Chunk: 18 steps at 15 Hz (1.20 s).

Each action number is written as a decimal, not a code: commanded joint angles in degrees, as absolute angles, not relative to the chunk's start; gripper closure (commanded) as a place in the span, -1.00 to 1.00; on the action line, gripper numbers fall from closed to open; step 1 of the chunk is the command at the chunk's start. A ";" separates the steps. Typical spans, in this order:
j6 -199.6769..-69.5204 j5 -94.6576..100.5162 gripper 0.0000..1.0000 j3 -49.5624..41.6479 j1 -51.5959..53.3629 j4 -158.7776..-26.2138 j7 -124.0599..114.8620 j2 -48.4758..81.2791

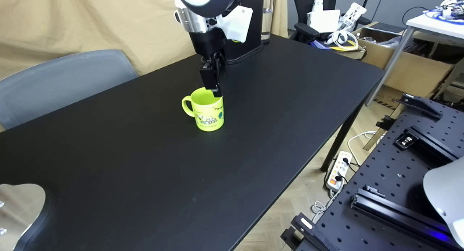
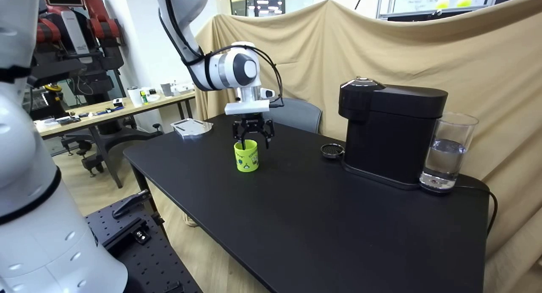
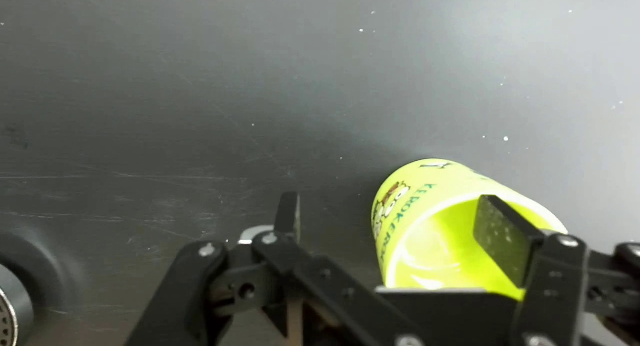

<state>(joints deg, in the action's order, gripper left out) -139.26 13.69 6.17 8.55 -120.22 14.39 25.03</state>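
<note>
mug [image 2: 247,158]: upright on the table [image 2: 322,225]
arm [image 2: 220,70]: stretched out over it, bent down at the end
hand [image 2: 255,146]: spread pretty wide, one finger [image 3: 505,240] at mug's mouth, other outside

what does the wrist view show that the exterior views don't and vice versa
Only the wrist view: fine scratches on the tabletop and the speckled inner face of one finger.
Only the exterior views: the grey chair, the tan cloth and the clear water container.
Shared: the black tabletop, the yellow-green mug, and the open gripper with that finger at the mug's mouth.
</note>
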 commanded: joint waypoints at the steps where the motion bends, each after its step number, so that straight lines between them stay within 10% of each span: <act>1: -138.50 15.19 -0.19 5.96 9.60 -116.54 13.03 28.56; 10: -138.80 14.29 1.00 6.45 9.92 -112.60 13.96 32.23; 18: -138.93 12.56 0.95 8.07 6.82 -115.91 19.99 27.29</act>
